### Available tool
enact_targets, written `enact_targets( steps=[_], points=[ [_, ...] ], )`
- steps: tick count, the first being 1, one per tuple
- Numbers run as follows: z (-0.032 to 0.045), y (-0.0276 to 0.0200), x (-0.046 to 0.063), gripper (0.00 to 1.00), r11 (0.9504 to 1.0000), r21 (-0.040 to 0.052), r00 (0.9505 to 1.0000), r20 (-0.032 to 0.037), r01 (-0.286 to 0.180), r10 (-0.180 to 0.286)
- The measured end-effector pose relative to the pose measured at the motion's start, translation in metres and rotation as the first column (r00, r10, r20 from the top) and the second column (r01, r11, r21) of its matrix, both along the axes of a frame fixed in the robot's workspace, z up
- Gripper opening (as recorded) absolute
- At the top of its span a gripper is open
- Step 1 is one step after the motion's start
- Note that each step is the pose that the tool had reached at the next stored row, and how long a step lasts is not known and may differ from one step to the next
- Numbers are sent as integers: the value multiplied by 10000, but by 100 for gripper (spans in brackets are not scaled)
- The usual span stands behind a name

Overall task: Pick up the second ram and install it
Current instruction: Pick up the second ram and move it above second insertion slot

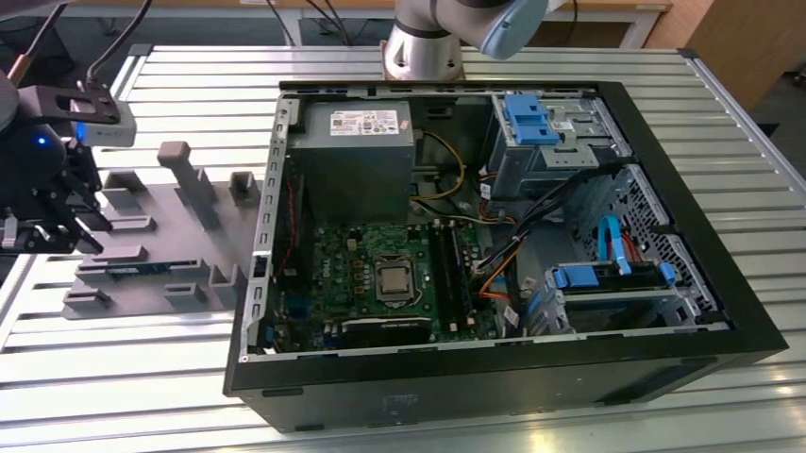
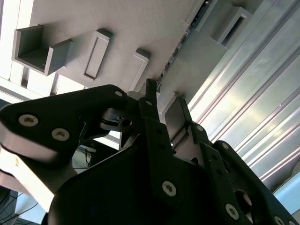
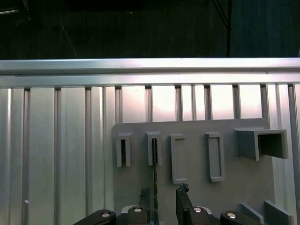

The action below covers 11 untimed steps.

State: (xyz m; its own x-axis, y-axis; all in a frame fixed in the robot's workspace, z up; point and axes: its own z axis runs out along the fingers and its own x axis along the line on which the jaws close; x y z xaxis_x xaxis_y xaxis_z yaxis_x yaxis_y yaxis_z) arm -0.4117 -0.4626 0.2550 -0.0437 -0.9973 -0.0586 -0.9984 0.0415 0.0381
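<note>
The second ram (image 3: 154, 168) stands on edge in a slot of the grey fixture (image 3: 197, 197), seen as a thin dark strip. In the second wrist view the second ram (image 2: 176, 54) runs along the fixture (image 2: 140, 28) toward the fingers. My gripper (image 3: 164, 200) is open and low over the fixture, with one finger on each side of the stick's near end. One fingertip (image 3: 145, 197) is close beside the stick, and the other (image 3: 183, 194) stands apart from it. In the exterior view my gripper (image 1: 57, 236) hangs at the exterior view's left, over the fixture (image 1: 164, 236) and the second ram (image 1: 132, 268).
An open computer case (image 1: 504, 377) lies to the exterior view's right of the fixture, with the green motherboard (image 1: 365, 274) inside. A power supply (image 1: 359, 151), drive cages and loose cables fill the rest. Everything rests on a ribbed metal table (image 1: 126, 377). The arm's base (image 1: 422, 47) stands behind the case.
</note>
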Motion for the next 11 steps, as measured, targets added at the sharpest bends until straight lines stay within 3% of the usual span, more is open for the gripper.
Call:
enact_targets(
  steps=[11],
  points=[
    [-31, 0, -1, 36, 10000, -43, 10000, 1, -10, 10]
  ],
)
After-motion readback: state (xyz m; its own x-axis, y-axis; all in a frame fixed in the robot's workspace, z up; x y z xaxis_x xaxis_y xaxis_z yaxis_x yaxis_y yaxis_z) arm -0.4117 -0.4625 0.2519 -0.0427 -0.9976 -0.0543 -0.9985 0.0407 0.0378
